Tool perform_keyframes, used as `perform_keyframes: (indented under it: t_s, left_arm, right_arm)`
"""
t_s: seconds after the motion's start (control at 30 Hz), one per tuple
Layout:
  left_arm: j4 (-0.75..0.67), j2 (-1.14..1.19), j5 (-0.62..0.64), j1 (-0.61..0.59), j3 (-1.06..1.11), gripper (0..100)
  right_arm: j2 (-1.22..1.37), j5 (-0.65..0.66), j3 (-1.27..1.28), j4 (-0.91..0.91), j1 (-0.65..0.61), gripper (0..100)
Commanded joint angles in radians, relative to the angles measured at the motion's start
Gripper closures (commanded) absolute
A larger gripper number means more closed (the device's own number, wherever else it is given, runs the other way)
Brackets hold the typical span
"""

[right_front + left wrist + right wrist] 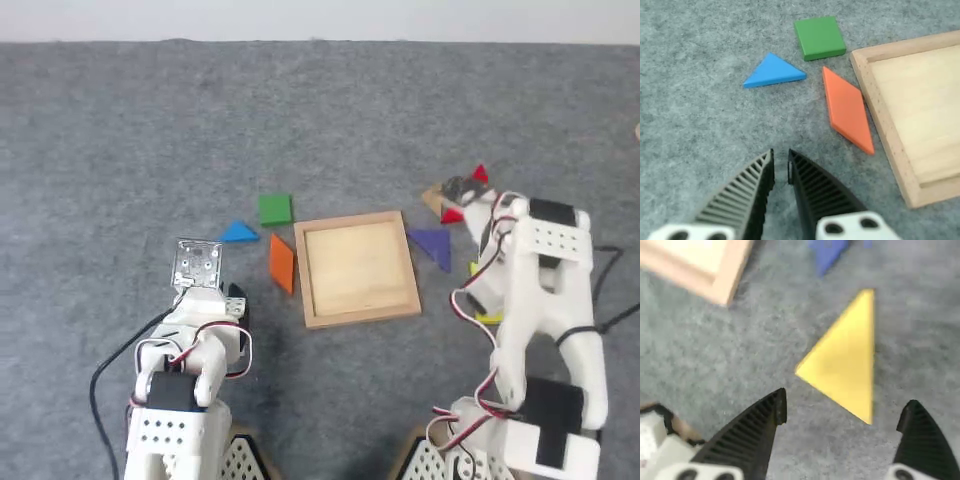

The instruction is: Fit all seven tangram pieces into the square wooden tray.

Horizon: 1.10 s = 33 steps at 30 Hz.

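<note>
Left pincer (780,152) sits together, right pincer (847,397) apart above yellow triangle (845,360); wooden tray (360,317) unfilled, pieces (282,262) outside at nine and three o'clock.

The white left arm (185,390) sat folded low near its base, its black ribbed left gripper (780,154) angled forward and down, the two fingers drawn almost together with a thin slit between the tips. The white right arm (545,290) stood stretched further forward, its black right gripper (846,400) aimed downward, fingers spread wide apart.
</note>
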Motion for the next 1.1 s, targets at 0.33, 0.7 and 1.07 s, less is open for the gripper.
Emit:
perform_keyframes:
  t_s: [0.33,0.7,1.07]
  left_arm:
    - [0.003,-0.014,0.009,-0.008,-0.018,95]
    - [0.003,-0.014,0.009,-0.008,-0.018,95]
    - [0.003,-0.014,0.009,-0.008,-0.018,95]
  right_arm:
    - [0.226,0.097,0.060,-0.268,0.002,63.7]
    - [0.403,0.029,-0.121,-0.194,0.036,80.7]
    - [0.401,-0.075,-0.184,-0.193,0.021,97.4]
